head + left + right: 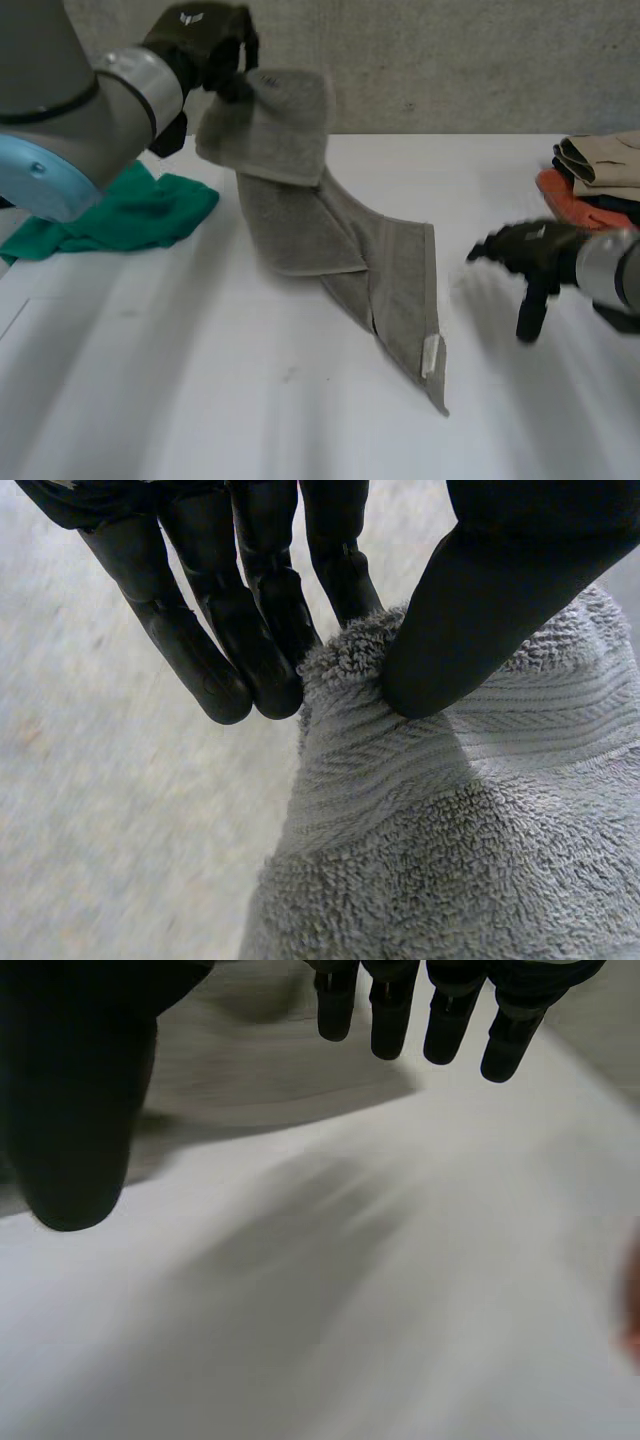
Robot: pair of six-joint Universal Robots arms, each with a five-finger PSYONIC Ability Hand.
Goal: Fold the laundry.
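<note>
Left hand (205, 45), upper left of frame in the head view, raised well above the worktop (200, 400). It pinches one corner of the grey towel (330, 230); its own wrist view shows the thumb pressed into the terry against a finger (340, 570), the other fingers straight beside it and off the cloth. Towel hangs from that pinch and runs down to centre frame, where the rest lies partly doubled on the worktop, tapering to a point at lower centre with a small white tag (430, 355) near it. Right hand (535, 255), right of frame, sits apart from the towel over bare worktop, fingers (385, 1020) straight and spread from the thumb, holding nothing. Judgement: the step in hand is bringing the open right hand to grip the other end of the towel. To do it well, the pinch wants to be firm and the corner kept raised; the free right hand would serve best gripping the lower end near the tag, so the lying part does not drag or twist. Count: one grey towel; one green cloth (130, 215), crumpled at left of frame; one pile of clothes (600, 175) at the right edge, tan, orange and dark pieces showing, exact number not readable; two hands.
</note>
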